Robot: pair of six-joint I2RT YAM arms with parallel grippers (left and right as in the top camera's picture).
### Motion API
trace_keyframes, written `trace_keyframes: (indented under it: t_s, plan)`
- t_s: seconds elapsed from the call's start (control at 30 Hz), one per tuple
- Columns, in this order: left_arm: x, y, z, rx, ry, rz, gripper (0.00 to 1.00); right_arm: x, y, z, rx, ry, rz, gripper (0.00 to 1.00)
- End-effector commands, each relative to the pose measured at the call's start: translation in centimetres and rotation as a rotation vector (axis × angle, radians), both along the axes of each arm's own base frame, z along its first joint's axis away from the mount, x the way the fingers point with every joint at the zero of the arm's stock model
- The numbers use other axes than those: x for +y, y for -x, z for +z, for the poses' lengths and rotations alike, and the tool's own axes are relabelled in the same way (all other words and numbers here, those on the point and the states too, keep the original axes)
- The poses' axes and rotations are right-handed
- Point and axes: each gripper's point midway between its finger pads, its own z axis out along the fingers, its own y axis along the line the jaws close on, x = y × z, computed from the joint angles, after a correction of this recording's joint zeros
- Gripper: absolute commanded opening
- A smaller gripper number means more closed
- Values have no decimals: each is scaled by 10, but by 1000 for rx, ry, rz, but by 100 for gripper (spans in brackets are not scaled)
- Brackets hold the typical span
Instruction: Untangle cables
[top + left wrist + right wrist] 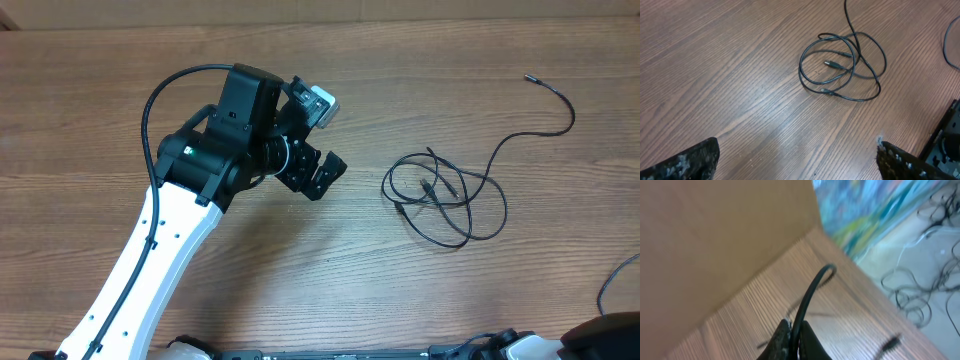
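Left fingers (690,160) wide, cables (831,64) beyond

The left arm is built from a long smooth white link (150,260) and blocky black joint housings (232,130). A thick black wire (150,115) is looped alongside them. A small silver-grey camera box (320,103) is mounted above the black left end effector (322,178), whose fingers (692,160) are mottled with grey specks.

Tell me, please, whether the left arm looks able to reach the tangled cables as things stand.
Probably yes: the left hand is open, and only bare table lies between it and the cables.
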Motion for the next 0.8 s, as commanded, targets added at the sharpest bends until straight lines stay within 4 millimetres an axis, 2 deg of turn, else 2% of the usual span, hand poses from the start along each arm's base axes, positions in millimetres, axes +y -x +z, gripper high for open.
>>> trace_keyframes:
  t_s: [0.0, 0.07, 0.13, 0.2, 0.27, 0.3, 0.33, 0.37, 0.4, 0.5, 0.6, 0.73, 0.77]
  plan:
    - [2, -2, 9, -26, 7, 4, 100, 1, -31, -39, -101, -98, 206, 4]
    - [2, -2, 9, -26, 7, 4, 100, 2, -43, -64, -123, -132, 276, 4]
    - [2, -2, 9, -26, 7, 4, 100, 8, -56, -97, -153, -184, 369, 4]
    - [2, -2, 9, -26, 7, 4, 100, 13, -57, -112, -148, -212, 398, 5]
    - [2, -2, 9, -26, 7, 4, 100, 24, -53, -129, -141, -263, 393, 32]
    - [2, -2, 9, -26, 7, 4, 100, 27, -52, -132, -137, -278, 391, 37]
    - [2, -2, 9, -26, 7, 4, 100, 31, -50, -134, -135, -294, 387, 51]
    - [2, -2, 9, -26, 7, 4, 100, 33, -50, -135, -137, -304, 388, 69]
    - [2, -2, 9, -26, 7, 5, 100, 35, -52, -136, -148, -314, 394, 100]
    - [2, -2, 9, -26, 7, 4, 100, 49, -65, -138, -195, -370, 511, 100]
    - [2, -2, 9, -26, 7, 4, 100, 59, -60, -135, -170, -397, 543, 100]
    - [2, -2, 9, -26, 7, 4, 100, 72, -55, -111, -172, -349, 561, 100]
    - [2, -2, 9, -26, 7, 4, 100, 75, -53, -97, -179, -305, 567, 100]
